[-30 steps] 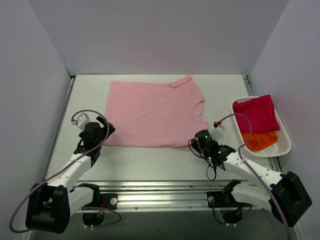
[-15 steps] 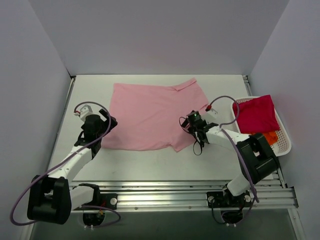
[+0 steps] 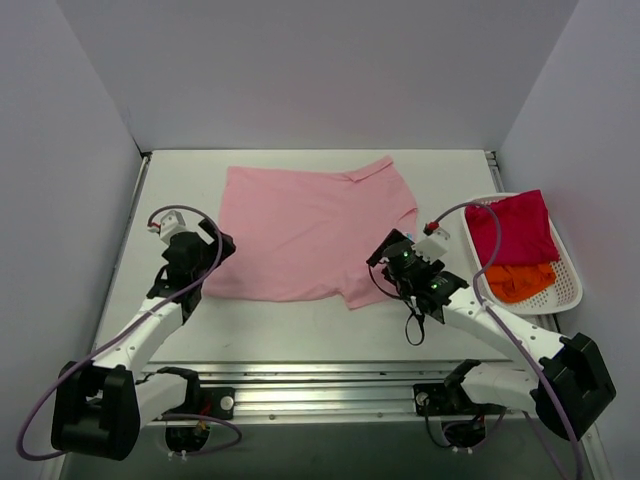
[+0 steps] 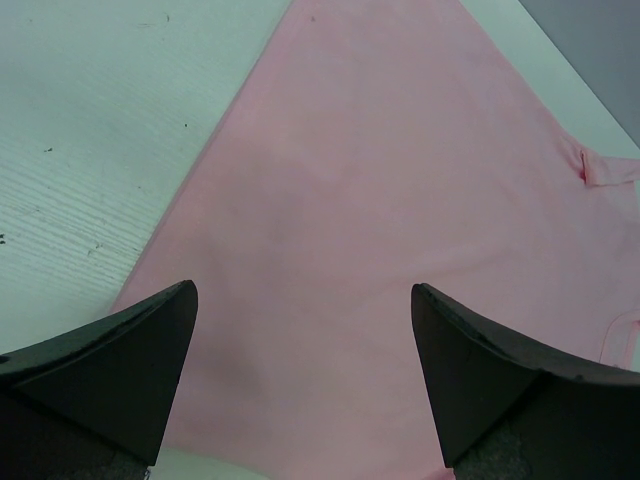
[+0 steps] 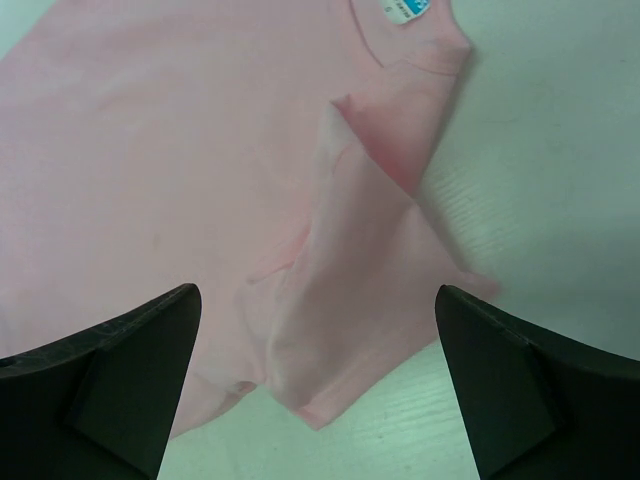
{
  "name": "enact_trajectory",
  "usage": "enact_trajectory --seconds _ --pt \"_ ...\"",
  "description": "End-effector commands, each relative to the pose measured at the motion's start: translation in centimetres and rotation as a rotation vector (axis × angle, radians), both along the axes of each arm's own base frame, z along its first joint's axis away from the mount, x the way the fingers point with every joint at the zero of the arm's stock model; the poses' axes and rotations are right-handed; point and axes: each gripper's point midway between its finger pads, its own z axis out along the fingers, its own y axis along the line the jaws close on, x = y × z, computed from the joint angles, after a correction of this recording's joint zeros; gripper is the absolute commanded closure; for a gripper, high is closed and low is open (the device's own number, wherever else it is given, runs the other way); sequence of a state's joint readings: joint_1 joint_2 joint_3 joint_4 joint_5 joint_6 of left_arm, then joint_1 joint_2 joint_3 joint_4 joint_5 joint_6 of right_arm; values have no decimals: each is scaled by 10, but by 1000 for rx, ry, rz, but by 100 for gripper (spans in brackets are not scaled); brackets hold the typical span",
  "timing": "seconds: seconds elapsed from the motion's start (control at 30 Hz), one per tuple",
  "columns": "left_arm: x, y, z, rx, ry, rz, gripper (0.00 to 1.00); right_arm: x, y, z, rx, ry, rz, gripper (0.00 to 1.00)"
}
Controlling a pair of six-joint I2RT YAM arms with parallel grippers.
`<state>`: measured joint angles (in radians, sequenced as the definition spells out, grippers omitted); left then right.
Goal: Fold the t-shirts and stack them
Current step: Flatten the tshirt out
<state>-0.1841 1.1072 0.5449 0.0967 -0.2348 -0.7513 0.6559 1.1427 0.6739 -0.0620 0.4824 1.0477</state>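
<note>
Hovering low over the near edge of the cloth, the left gripper [image 3: 207, 256] sits above the light pink t-shirt [image 3: 300, 230] at its near left corner, fingers spread wide with nothing between them. Across the way, the right gripper [image 3: 385, 252] is just as open and empty, poised over the near sleeve [image 5: 370, 300], which lies turned in over the body, a little rumpled. The shirt is spread sideways on the table [image 3: 290, 335], neck label [image 5: 405, 8] to the right. By my read, we're early in the first fold. Next up, the jaws need to drop and pinch that near edge at both ends, then carry it evenly toward the far sleeve [image 3: 375, 165]. Over right, the basket [image 3: 570, 292] holds the magenta-red shirt [image 3: 515, 228] and orange shirt [image 3: 520, 282], both waiting.
</note>
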Motion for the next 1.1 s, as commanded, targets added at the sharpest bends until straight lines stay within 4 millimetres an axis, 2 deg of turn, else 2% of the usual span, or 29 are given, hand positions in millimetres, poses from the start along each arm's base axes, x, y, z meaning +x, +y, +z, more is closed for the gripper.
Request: enact_trajectory --seconds 0.0,0.07,0.2,0.4,0.6,0.8,1.07 --pt "1 -6 5 -3 -27 -20 3 -18 -26 -24 -87 63 -58 0" --pt "-1 -6 7 0 -32 -18 3 -24 -28 -32 -95 77 -54 3" --pt "-6 -4 11 3 -38 -13 3 -34 -27 -49 -61 94 -35 32" --pt "-8 -5 12 0 -42 -15 2 -44 -32 -68 -65 126 -35 48" --pt "-7 -9 10 1 -38 -24 3 -43 -33 -83 -84 143 -37 50" --pt "-7 -9 9 9 -34 -20 2 -30 -28 -90 -106 145 -39 49" --pt "-6 -7 6 18 -30 -14 2 -18 -40 -101 -117 168 -62 49"
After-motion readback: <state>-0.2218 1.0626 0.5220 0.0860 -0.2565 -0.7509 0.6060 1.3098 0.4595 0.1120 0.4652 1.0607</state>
